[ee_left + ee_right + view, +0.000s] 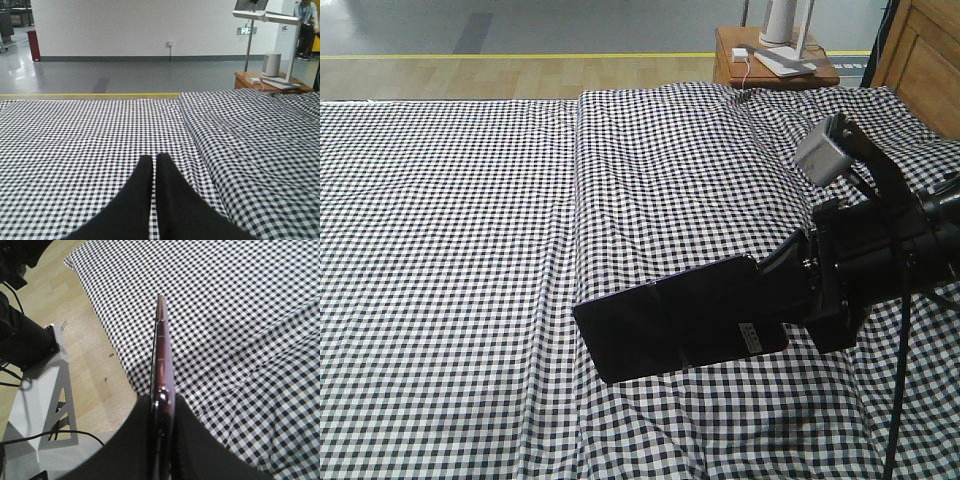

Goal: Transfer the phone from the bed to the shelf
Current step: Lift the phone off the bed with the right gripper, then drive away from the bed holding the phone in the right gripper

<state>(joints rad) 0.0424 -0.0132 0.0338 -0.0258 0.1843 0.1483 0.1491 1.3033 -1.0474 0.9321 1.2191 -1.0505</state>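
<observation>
Phone [680, 318] status, front view: held at its right-hand end by the right end effector [782, 298], whose jaws pinch the short end. The long body juts out to the left, glossy face toward the camera, white sticker near the gripped end. It appears raised off the bed [450, 250] rather than lying on it, though the gap to the gingham sheet is hard to read here. A small side counter [728, 62] stands beyond the bed's far corner with white items on it.

Left wrist view: left end effector [154, 158] has its jaws pressed together with nothing between them, and hovers over the bed [75, 140]. Side counter [244, 77] at far right. No phone in this view.

Right wrist view: phone [161, 350] seen edge-on, pinkish rim visible, clamped between the two dark fingers [140, 440] of the right end effector [162, 401]. Behind it lie the bed's edge [240, 315] and the wooden floor [95, 355].

Progress, as a judgement: pick-up looks done. Carrying the phone across and setting it down remain. The shelf is in none of the views, so its compartments and whatever they hold cannot be reported. No other container is visible.
</observation>
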